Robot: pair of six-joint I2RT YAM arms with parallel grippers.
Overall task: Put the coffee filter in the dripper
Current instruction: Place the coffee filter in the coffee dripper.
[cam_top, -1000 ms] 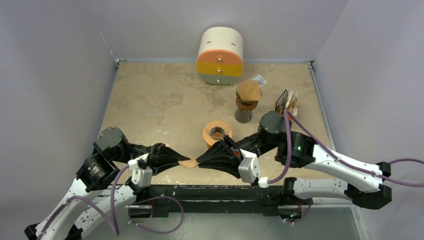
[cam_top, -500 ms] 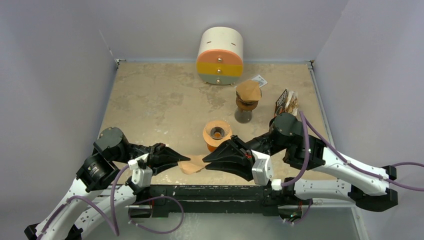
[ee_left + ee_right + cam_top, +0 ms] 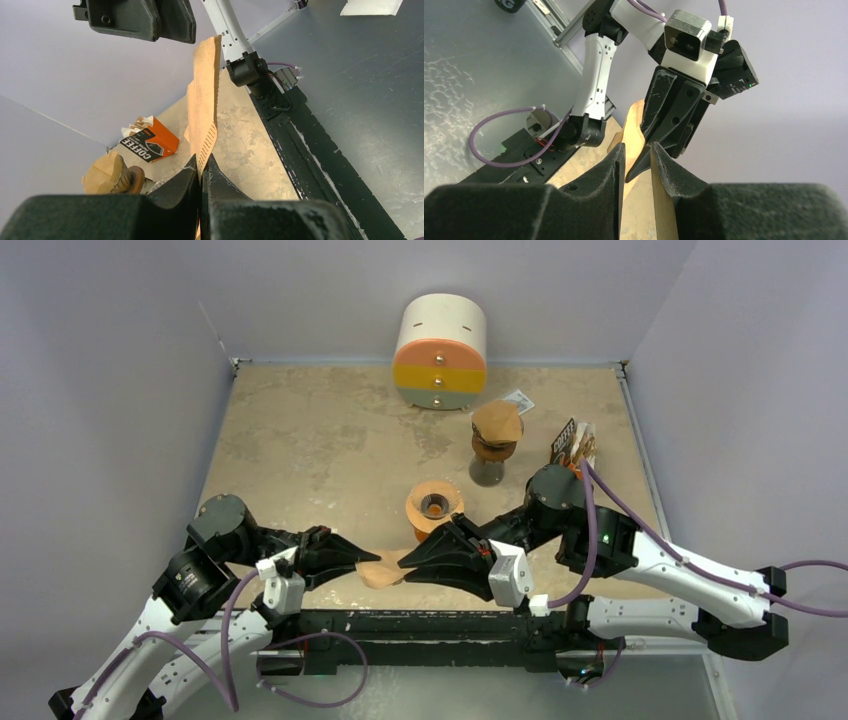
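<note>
The left gripper was pressed together on the left edge of the brown coffee filter, holding it by the near edge of the table. The right gripper faced it from the other side, jaws partly spread with the filter's right edge free of them. Just behind them stood the orange dripper, apart from the filter.
</note>
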